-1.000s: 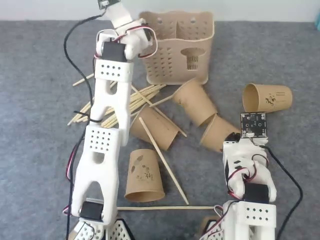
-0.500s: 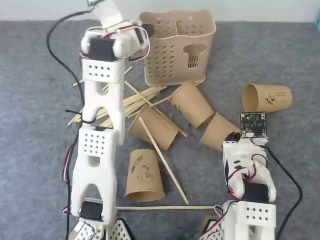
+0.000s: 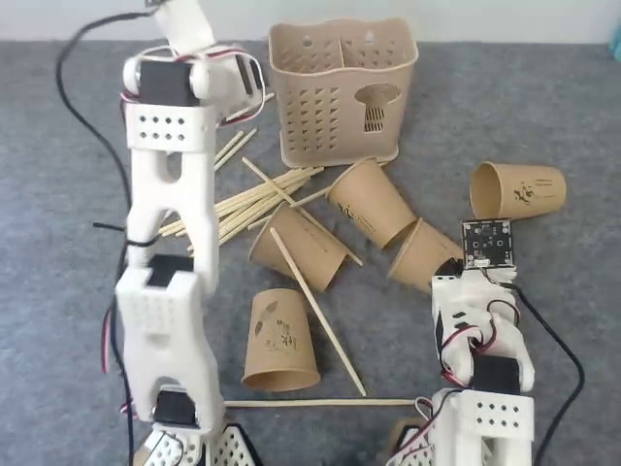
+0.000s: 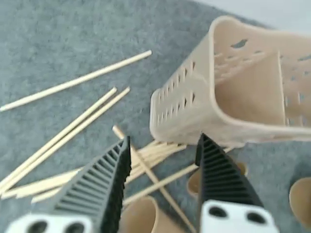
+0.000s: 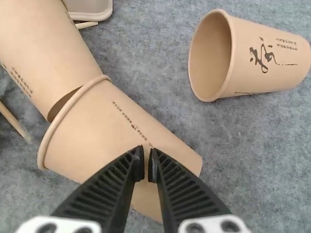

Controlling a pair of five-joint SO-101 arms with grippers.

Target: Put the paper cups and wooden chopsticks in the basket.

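The tan perforated basket stands upright at the back of the grey mat; it is also in the left wrist view. My left gripper hangs open and empty just left of the basket, above loose wooden chopsticks. A pile of chopsticks lies in front of the basket. Several paper cups lie on their sides, among them one against another. My right gripper is shut just above that second cup, holding nothing.
A separate cup lies open-mouthed at the right. Another cup lies on its side near the front, beside a long chopstick. One chopstick lies across the front between the arm bases.
My left arm has swung left and away from the basket's left rim, and the basket now stands squarer. The right arm has kept still.
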